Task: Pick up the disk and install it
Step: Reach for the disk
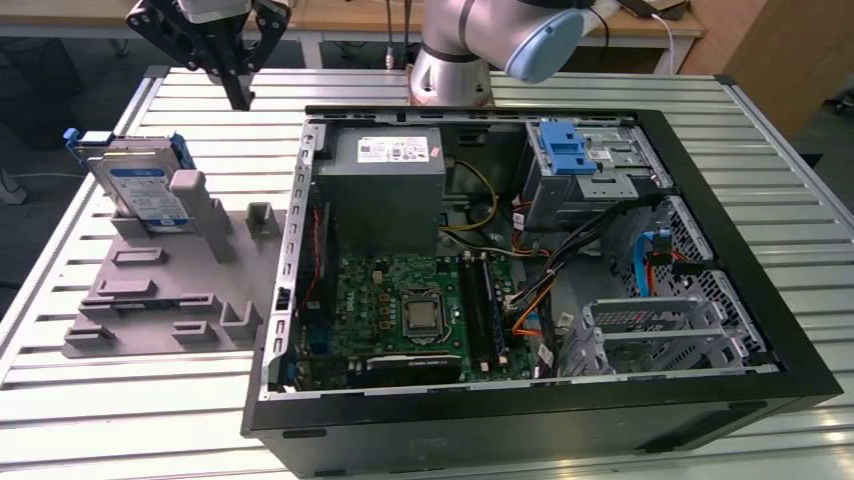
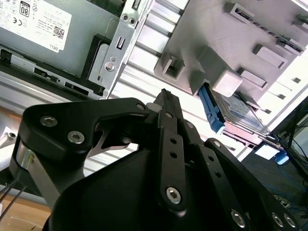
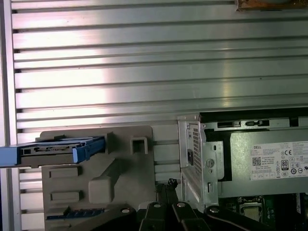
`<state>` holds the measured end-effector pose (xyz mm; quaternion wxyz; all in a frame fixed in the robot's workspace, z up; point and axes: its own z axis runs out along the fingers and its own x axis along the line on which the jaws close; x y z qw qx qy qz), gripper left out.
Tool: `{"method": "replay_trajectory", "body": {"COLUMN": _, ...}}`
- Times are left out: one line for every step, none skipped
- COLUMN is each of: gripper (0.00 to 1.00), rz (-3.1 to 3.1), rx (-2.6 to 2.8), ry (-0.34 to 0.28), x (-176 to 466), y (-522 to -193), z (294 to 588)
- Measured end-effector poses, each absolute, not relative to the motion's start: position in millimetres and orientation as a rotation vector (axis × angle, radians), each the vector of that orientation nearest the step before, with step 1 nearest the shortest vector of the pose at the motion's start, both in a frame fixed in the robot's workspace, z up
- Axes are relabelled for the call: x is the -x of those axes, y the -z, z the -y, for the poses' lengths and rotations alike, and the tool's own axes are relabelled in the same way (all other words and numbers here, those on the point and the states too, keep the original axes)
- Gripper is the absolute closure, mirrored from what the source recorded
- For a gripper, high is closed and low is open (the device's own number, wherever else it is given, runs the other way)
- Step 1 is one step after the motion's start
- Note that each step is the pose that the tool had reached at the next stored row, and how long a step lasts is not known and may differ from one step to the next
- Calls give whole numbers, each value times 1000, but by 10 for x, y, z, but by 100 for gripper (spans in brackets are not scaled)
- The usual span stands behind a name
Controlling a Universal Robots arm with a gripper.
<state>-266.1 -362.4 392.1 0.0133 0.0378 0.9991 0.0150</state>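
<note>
We saw the disk (image 1: 139,188) standing on edge in a slot of the grey holder (image 1: 160,290) on the table (image 1: 781,140), at about nine o'clock from the open computer case (image 1: 754,340) in the exterior view. We judged that it was propped this way to leave its upper edge free for a grasp from above, just as the case lay on its side with its drive cage (image 1: 587,165) facing upward. The hand (image 1: 244,98) hung above the table at about one o'clock from the disk, well apart from it, its fingers pressed together on nothing. The exterior view gave us the disk's labelled face. The first wrist view gave it edge-on, its blue carrier (image 3: 89,148) wrapped round the end, and the second wrist view gave the closed fingertips (image 2: 167,98) from close by.
</note>
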Motion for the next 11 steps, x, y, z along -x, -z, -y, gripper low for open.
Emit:
{"method": "replay_trajectory", "body": {"gripper": 89, "rz": -3112, "rx": -118, "ry": -47, "x": 2673, "y": -3921, "z": 3624}}
{"method": "replay_trajectory", "body": {"gripper": 89, "rz": -3112, "rx": -118, "ry": -47, "x": 2685, "y": -3921, "z": 3623}}
{"method": "replay_trajectory", "body": {"gripper": 89, "rz": -3112, "rx": -118, "ry": -47, "x": 2696, "y": -3921, "z": 3623}}
{"method": "replay_trajectory", "body": {"gripper": 89, "rz": -3112, "rx": -118, "ry": -47, "x": 2708, "y": -3921, "z": 3622}}
{"method": "replay_trajectory", "body": {"gripper": 89, "rz": -3112, "rx": -118, "ry": -47, "x": 2721, "y": -3920, "z": 3621}}
{"method": "replay_trajectory", "body": {"gripper": 89, "rz": -3112, "rx": -118, "ry": -47, "x": 2734, "y": -3920, "z": 3621}}
{"method": "replay_trajectory", "body": {"gripper": 89, "rz": -3112, "rx": -118, "ry": -47, "x": 2745, "y": -3920, "z": 3620}}
{"method": "replay_trajectory", "body": {"gripper": 89, "rz": -3112, "rx": -118, "ry": -47, "x": 2757, "y": -3919, "z": 3620}}
{"method": "replay_trajectory", "body": {"gripper": 89, "rz": -3112, "rx": -118, "ry": -47, "x": 2762, "y": -3919, "z": 3620}}
{"method": "replay_trajectory", "body": {"gripper": 89, "rz": -3112, "rx": -118, "ry": -47, "x": 2762, "y": -3919, "z": 3620}}
{"method": "replay_trajectory", "body": {"gripper": 89, "rz": -3112, "rx": -117, "ry": -47, "x": 2762, "y": -3919, "z": 3620}}
